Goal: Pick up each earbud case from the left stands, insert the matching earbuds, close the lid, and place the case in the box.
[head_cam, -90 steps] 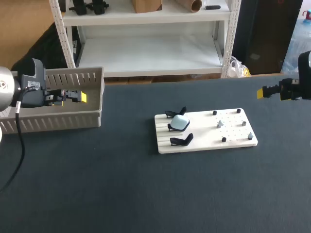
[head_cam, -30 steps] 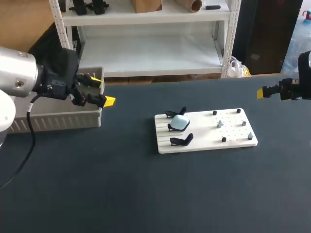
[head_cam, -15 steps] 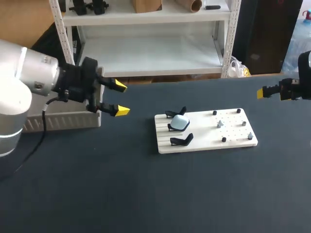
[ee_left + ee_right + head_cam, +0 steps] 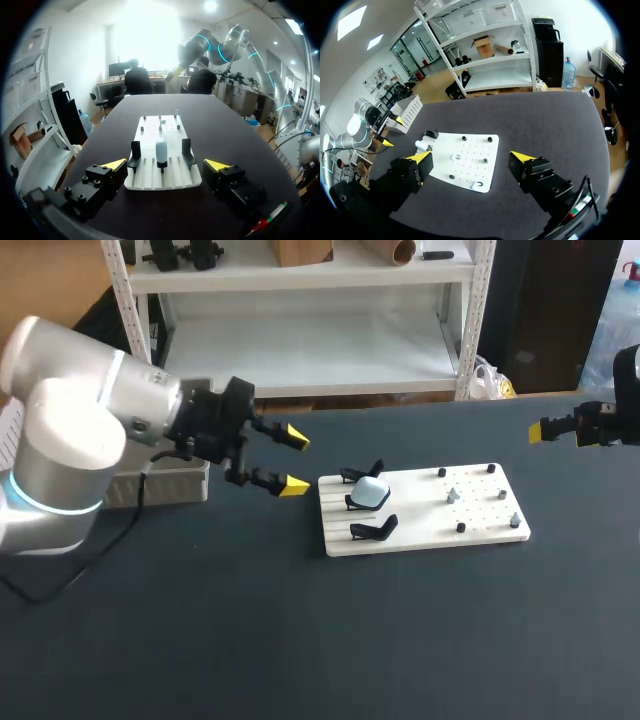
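White board at mid-frame on the dark counter, a pale case on its middle stand. The left jaws, spread, hover just left of the board; the right jaws, spread, sit at the frame's right edge.

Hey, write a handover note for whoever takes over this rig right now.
Left tool: open, empty, in the air just short of the stand end of the white board.
Right tool: open, empty, off beyond the board's other end.
One light blue case sits on the middle stand; the two outer stands are empty.
Small earbud pieces lie among the pegs.
Box is behind the left arm, inside hidden.
Done: nothing with this case yet.
Left: grasp it, fit earbuds, close lid, box it.
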